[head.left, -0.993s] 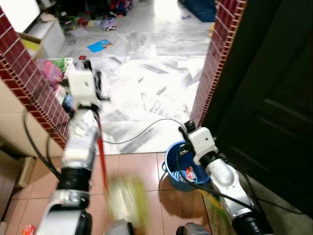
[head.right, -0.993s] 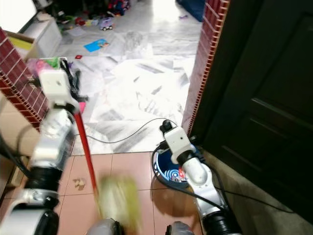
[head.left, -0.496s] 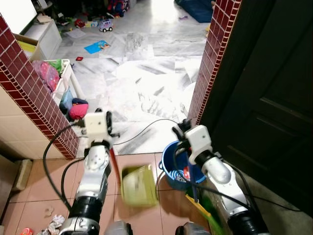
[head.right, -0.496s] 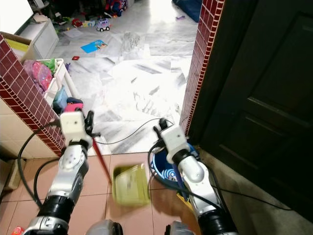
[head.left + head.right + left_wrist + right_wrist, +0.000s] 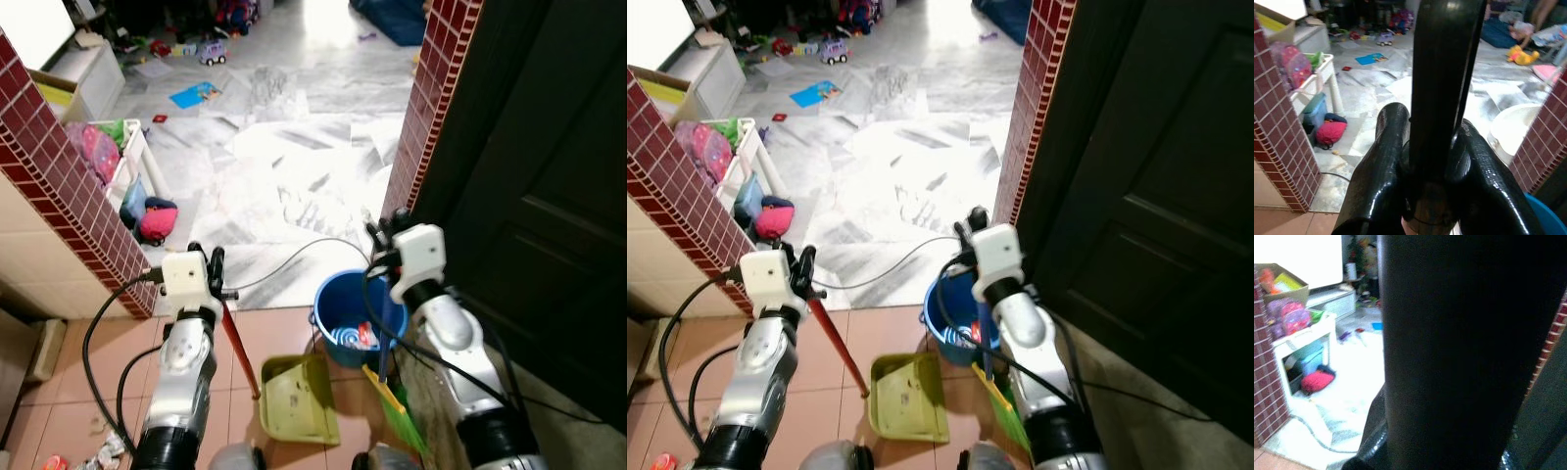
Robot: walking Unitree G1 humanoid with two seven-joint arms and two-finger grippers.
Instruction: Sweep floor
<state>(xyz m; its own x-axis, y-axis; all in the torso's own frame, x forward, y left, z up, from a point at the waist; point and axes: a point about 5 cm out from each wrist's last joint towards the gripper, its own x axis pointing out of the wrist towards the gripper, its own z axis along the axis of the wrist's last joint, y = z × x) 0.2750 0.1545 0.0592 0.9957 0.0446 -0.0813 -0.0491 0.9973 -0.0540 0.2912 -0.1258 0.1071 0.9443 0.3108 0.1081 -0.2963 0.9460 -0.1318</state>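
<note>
On the terracotta tiled floor [image 5: 69, 392] near the robot's feet, a yellow-green plastic dustpan [image 5: 299, 401] is resting flat, its open mouth facing right. A red stick handle [image 5: 238, 348] is slanting down to the dustpan's back edge from the left gripper [image 5: 217, 284]. In the left wrist view, the two glossy black fingers [image 5: 1386, 161] are pressing together around a dark upright shaft [image 5: 1442, 73], pinching it.

Just beside the dustpan, toward the dark wooden door [image 5: 549, 196], a round blue plastic bucket [image 5: 338, 304] is standing on the tiles. Inside it, crumpled white, red and blue scraps [image 5: 358, 336] are lying at the bottom. A yellow and green brush head [image 5: 397, 406] is lying on the floor near the bucket's base, by the right arm.

The right gripper [image 5: 387, 240] is hovering above the bucket's far rim, and a dark pole [image 5: 1449, 352] is blocking most of the right wrist view. The gripper's fingers are closed around the pole.

Bits of crumpled litter [image 5: 103, 450] are sitting at the near left corner of the tiled floor. A black cable [image 5: 304, 250] is trailing across the white marble floor [image 5: 294, 166] beyond the threshold. Against the maroon brick-tiled wall [image 5: 59, 186], a white open shelf unit [image 5: 137, 162] is holding pink, green, blue and red soft bundles. Toys and a blue book [image 5: 201, 93] are scattered farther back on the marble.
</note>
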